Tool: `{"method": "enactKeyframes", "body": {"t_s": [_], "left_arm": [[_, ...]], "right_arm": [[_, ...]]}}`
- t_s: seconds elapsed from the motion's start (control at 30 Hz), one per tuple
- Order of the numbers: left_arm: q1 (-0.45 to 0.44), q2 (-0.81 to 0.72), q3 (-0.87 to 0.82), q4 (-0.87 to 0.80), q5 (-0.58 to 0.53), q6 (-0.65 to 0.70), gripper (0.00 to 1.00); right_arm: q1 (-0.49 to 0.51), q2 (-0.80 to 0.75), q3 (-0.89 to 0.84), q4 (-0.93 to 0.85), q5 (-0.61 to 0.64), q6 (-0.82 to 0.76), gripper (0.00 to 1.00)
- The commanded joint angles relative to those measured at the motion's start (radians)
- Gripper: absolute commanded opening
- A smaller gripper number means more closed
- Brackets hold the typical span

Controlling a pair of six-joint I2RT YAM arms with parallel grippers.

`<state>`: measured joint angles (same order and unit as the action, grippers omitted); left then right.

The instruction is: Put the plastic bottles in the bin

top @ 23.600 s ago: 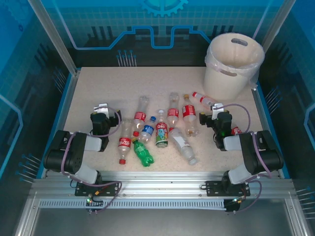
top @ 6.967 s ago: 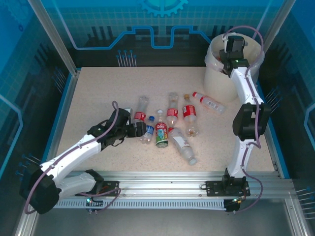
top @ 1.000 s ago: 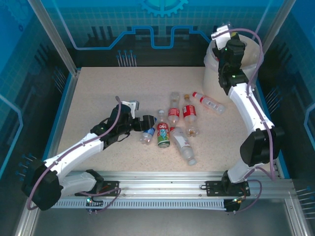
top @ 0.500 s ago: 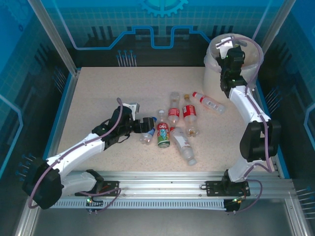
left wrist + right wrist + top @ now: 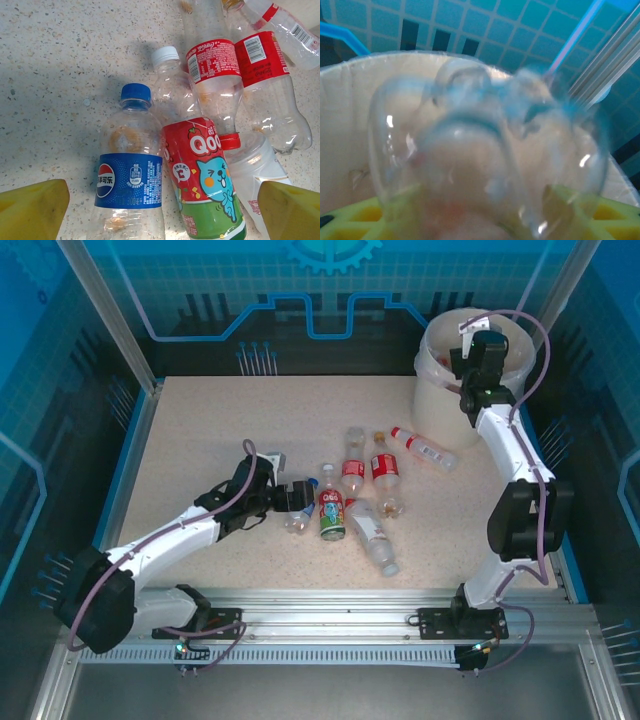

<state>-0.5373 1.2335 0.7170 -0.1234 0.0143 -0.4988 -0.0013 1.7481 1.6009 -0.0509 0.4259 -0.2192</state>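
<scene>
Over the bin [image 5: 440,400] at the far right, a clear bottle [image 5: 485,150] shows blurred against the right fingers [image 5: 350,222]; gripped or let go, I cannot tell. Mid-surface, the left fingers [image 5: 31,209] stand wide astride the blue-labelled bottle [image 5: 131,175]; lowering and closing looks next.

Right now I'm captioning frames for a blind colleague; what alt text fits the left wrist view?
A blue-labelled bottle lies on a speckled tabletop beside a red-and-green bottle with a cartoon cat, with two red-labelled bottles jumbled past them. The open left gripper frames them, a yellow fingertip in each lower corner.
</scene>
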Motion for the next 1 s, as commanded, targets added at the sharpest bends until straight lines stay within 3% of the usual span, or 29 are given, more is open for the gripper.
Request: {"method": "enactKeyframes", "body": {"t_s": [0.0,0.43,0.77,0.97], "left_arm": [[0.007,0.015,-0.010,-0.001,-0.014,0.007,0.98],[0.010,0.081,0.050,-0.153,-0.096,0.071,0.99],[0.010,0.202,0.111,-0.193,-0.136,0.123,0.98],[0.010,0.276,0.157,-0.202,-0.103,0.135,0.94]], "right_arm": [[-0.011,0.015,0.049,-0.077,-0.022,0.040,0.72],[0.007,-0.065,0.104,-0.164,-0.026,0.035,0.95],[0.065,-0.231,0.043,-0.220,-0.025,0.068,0.99],[0.079,-0.348,-0.007,-0.349,-0.143,0.195,0.99]]}}
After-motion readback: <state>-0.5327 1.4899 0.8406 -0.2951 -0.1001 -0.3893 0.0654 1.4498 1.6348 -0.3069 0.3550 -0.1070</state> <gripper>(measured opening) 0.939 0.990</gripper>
